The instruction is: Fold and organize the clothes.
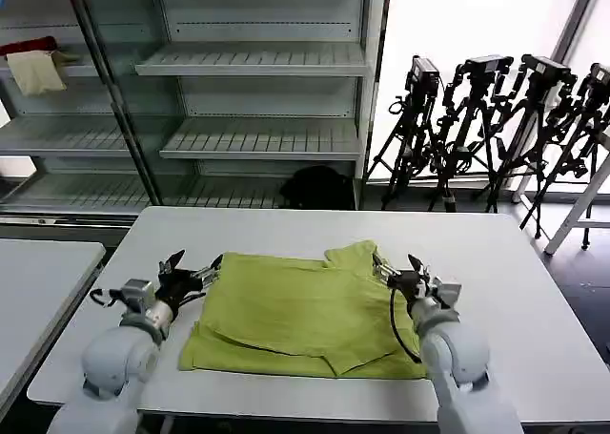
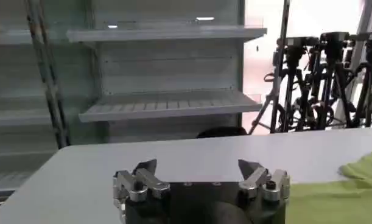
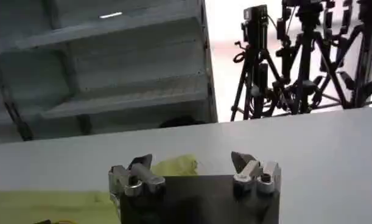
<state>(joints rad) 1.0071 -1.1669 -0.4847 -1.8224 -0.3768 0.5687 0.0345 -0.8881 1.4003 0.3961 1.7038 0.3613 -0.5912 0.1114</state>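
- The green t-shirt lay on the white table, partly folded, with one sleeve poking out at the far side.
- The left gripper sat at the shirt's left far corner, just beside the cloth. Its fingers were apart and held nothing.
- The right gripper sat at the far right side, close by the sleeve. Its fingers were apart too, and empty.
- I think both grippers were placed at the two far corners so they could grab the shirt together and fold it toward the robot.
- The shirt lay flat near the middle so both arms could reach it.
- Count: one green shirt, one table under it, two grippers.
- Behind stood metal shelves. One red cloth and one cream cloth lay on a shelf, two in all.
- About four camera tripods stood by the window.
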